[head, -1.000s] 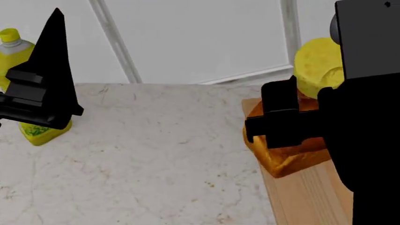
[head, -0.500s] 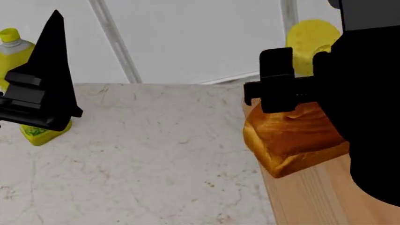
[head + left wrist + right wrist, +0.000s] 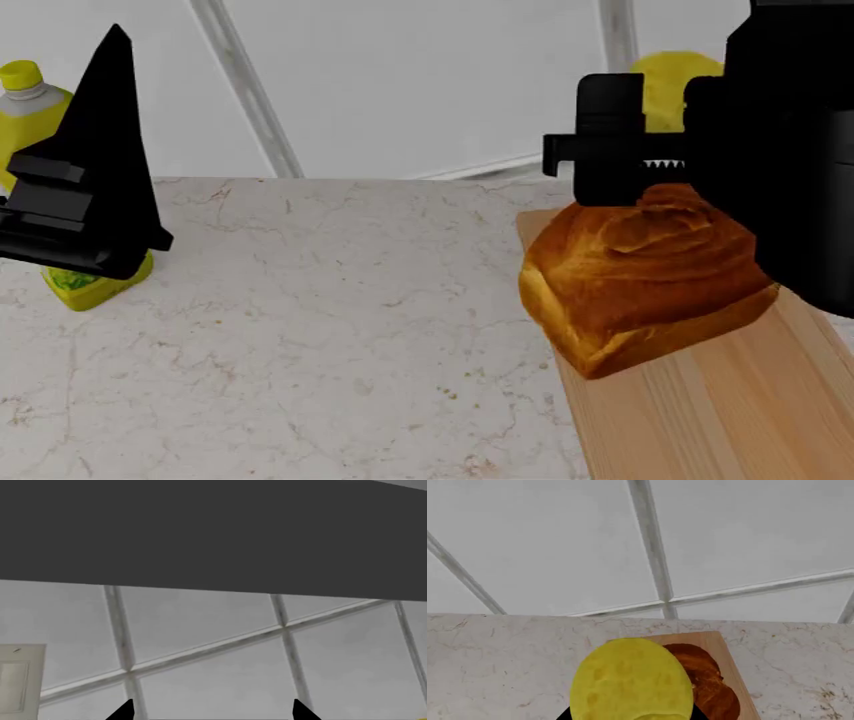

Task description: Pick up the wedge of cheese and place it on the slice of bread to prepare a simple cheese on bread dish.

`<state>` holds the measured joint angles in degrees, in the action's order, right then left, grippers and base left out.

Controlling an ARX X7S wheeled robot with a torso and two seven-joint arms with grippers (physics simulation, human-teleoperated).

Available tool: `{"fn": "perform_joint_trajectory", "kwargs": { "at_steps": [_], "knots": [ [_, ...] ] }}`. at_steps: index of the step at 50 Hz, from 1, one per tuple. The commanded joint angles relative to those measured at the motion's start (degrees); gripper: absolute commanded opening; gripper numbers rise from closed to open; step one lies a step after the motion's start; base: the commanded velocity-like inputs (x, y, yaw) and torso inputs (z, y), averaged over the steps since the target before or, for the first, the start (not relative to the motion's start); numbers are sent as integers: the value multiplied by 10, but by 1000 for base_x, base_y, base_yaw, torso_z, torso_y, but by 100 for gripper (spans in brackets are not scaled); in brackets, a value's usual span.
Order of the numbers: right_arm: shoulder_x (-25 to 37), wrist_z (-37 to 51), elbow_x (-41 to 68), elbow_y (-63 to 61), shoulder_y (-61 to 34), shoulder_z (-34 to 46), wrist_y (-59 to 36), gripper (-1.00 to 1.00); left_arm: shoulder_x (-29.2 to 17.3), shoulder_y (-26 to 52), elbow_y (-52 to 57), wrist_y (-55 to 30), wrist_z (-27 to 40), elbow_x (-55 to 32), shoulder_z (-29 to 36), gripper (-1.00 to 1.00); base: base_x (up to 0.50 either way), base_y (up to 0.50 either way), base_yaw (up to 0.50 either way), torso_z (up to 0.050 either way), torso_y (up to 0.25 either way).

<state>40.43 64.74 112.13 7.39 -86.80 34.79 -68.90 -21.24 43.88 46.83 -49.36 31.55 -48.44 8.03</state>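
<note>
The slice of bread (image 3: 647,280), a golden-brown loaf chunk with a swirled top, sits on the far end of a pale wooden board (image 3: 721,420). My right gripper (image 3: 661,115) is shut on the wedge of cheese (image 3: 671,80) and holds it in the air above the bread's far side. In the right wrist view the cheese (image 3: 630,680) fills the space between the fingers of the right gripper (image 3: 630,716), with the bread (image 3: 710,682) below and beside it. My left gripper (image 3: 114,60) is open and empty, raised at the left; its tips frame only wall in the left wrist view (image 3: 210,712).
A yellow labelled bottle (image 3: 30,100) stands at the counter's left, behind my left gripper. The marble counter (image 3: 334,330) spreads between the arms; its far edge (image 3: 334,180) meets a tiled wall. The board (image 3: 710,639) runs along the right side.
My right gripper has risen with the cheese, uncovering the top of the bread. The left arm has hardly moved.
</note>
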Motion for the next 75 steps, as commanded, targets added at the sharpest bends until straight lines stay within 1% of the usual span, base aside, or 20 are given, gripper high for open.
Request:
{"fn": "perform_joint_trajectory", "kwargs": {
  "at_steps": [1, 12, 24, 39, 53, 75],
  "knots": [
    [-15, -13, 3, 46, -13, 13, -14, -100, -3, -3, -3, 4, 3, 2, 2, 100, 0, 0, 0, 0, 0],
    [-24, -19, 27, 77, -23, 26, -29, -100, -6, -4, -3, 9, 5, 4, 3, 100, 0, 0, 0, 0, 0],
    [-33, -51, 5, 121, -31, 36, -31, -100, -10, -5, -1, 13, 6, 11, 11, 100, 0, 0, 0, 0, 0],
    [-25, -51, 12, 113, -9, 41, -26, -100, -14, -7, 0, 19, 9, 16, 15, 100, 0, 0, 0, 0, 0],
    [-27, -86, -22, 112, 15, 46, -12, -100, -17, -8, -4, 23, 10, 17, 18, 100, 0, 0, 0, 0, 0],
    [-18, -103, -40, 106, 31, 56, -9, -100, -22, -11, -8, 31, 11, 15, 19, 100, 0, 0, 0, 0, 0]
  ]
}}
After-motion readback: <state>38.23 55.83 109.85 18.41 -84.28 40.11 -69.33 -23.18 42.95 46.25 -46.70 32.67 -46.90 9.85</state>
